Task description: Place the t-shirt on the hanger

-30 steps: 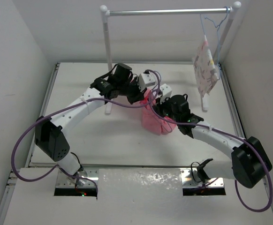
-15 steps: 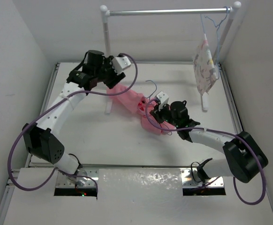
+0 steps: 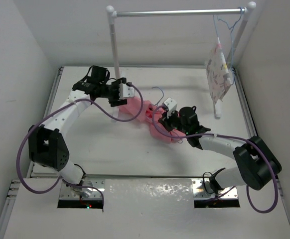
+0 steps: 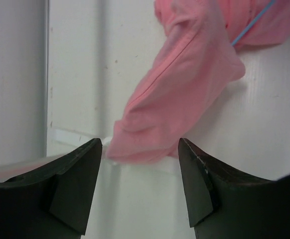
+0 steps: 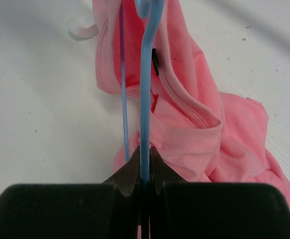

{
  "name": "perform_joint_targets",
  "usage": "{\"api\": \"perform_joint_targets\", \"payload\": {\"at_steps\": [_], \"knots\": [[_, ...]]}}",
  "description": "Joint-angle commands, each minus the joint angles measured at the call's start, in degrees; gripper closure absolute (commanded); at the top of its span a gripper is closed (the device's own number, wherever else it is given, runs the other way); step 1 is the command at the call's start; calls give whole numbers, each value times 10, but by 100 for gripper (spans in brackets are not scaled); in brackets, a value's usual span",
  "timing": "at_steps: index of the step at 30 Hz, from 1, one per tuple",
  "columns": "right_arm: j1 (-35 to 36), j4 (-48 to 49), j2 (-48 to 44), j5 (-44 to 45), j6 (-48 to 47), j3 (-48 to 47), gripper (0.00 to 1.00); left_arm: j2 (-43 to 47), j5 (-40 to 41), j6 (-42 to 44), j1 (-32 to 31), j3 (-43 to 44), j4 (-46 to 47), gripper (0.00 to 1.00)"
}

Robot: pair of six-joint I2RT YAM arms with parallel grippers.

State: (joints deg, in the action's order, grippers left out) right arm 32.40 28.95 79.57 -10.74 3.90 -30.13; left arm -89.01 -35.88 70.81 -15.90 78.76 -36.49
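The salmon-pink t-shirt lies crumpled on the table, stretched from the rack post toward my right gripper. My left gripper is open and empty just left of the shirt's near end; in the left wrist view the shirt lies beyond my open gripper. My right gripper is shut on the pale-blue wire hanger, whose wire runs into the shirt. The hanger's hook sticks out above the shirt. A bit of blue wire shows in the left wrist view.
A white clothes rack stands at the back, its left post right beside my left gripper and its foot under the shirt's edge. A white printed garment hangs on another hanger at the rail's right end. Walls close both sides.
My left gripper pulled the shirt leftward, then let go and opened; the shirt has dropped onto the table. My right gripper stayed shut on the hanger and shifted slightly left.
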Motion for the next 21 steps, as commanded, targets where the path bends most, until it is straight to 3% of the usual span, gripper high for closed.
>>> {"api": "perform_joint_targets", "payload": {"at_steps": [1,12,14,15,19,21], "knots": [[-1,24,-7,-21,-17,-24,100,-21,-98,72,-11,0,12,39],[-1,-6,-8,-53,-32,-42,100,-104,-43,73,-63,25,56,39],[-1,-1,-9,-55,-35,-41,100,-124,-43,93,-69,31,40,50],[-1,0,-11,-59,-35,-41,100,-132,-45,92,-72,32,31,68],[0,-3,-5,-66,-57,-53,100,-140,-84,72,-77,46,11,90],[-1,-13,0,-60,-64,-64,100,-138,-107,63,-77,60,-19,96]]}}
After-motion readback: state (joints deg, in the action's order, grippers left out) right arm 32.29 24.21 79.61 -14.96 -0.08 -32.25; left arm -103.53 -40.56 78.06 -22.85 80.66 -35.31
